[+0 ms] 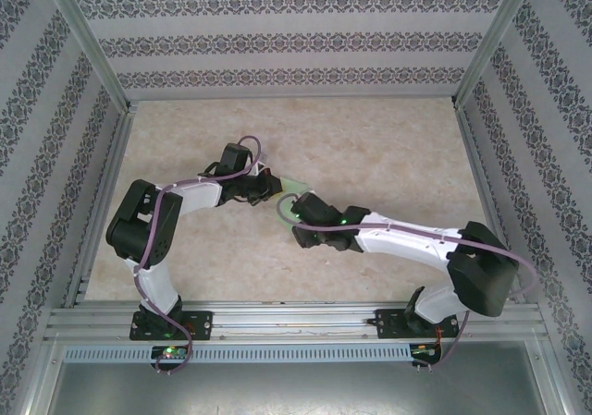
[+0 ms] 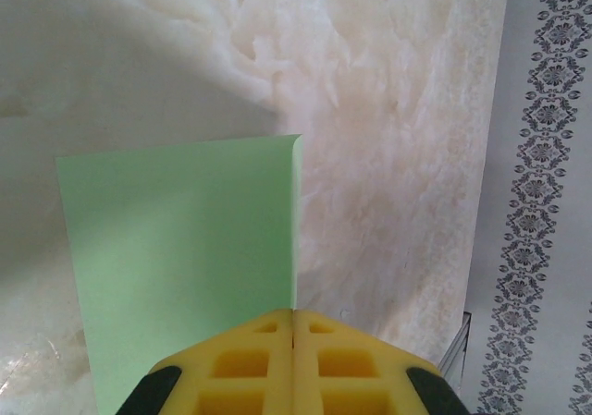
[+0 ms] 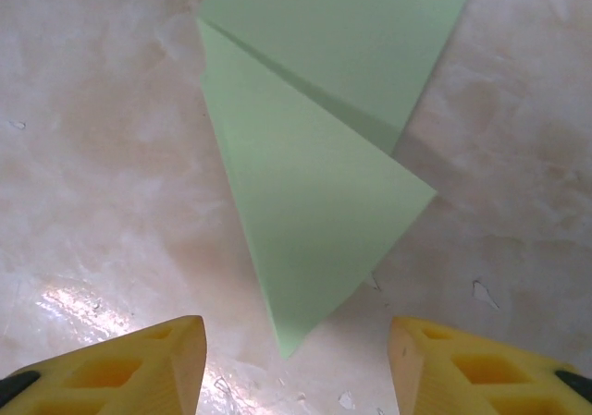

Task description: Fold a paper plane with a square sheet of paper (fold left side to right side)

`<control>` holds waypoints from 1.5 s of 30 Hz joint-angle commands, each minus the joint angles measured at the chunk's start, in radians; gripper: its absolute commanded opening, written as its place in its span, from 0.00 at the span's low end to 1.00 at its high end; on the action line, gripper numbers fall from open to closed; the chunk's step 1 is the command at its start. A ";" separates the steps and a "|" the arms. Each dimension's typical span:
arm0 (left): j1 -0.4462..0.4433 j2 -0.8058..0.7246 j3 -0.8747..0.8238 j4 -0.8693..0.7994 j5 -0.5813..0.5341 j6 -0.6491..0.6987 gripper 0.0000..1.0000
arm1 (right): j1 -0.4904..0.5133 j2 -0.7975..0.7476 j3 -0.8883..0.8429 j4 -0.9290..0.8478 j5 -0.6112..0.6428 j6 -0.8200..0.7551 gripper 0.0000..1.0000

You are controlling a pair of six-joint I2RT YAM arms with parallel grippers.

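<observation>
The square sheet of paper (image 1: 295, 186) is light green and folded into a smaller angular shape near the middle of the table. In the left wrist view the sheet of paper (image 2: 185, 267) has a straight folded edge that runs into the seam of my left gripper (image 2: 293, 315), whose yellow fingers are shut on that edge. In the right wrist view the sheet of paper (image 3: 314, 184) shows a diagonal flap and a pointed corner. That corner lies between the spread yellow fingertips of my open right gripper (image 3: 296, 334). From above, the left gripper (image 1: 269, 191) and right gripper (image 1: 292, 212) meet at the paper.
The beige marbled tabletop (image 1: 370, 156) is ringed by an aluminium frame (image 1: 277, 321) and patterned walls (image 1: 277, 45). The patterned wall (image 2: 546, 202) stands close on the right in the left wrist view.
</observation>
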 commanded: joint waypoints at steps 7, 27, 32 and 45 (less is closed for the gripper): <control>-0.019 -0.029 -0.001 -0.029 -0.017 -0.015 0.00 | 0.063 0.193 0.124 -0.054 0.152 0.029 0.52; -0.019 -0.034 0.004 -0.042 -0.025 -0.009 0.00 | 0.068 0.313 0.159 -0.075 0.146 0.059 0.37; -0.019 -0.035 0.003 -0.043 -0.026 -0.006 0.00 | 0.068 0.315 0.158 -0.079 0.150 0.062 0.30; -0.018 -0.063 -0.013 -0.063 -0.047 0.019 0.19 | 0.062 0.317 0.149 -0.082 0.153 0.071 0.03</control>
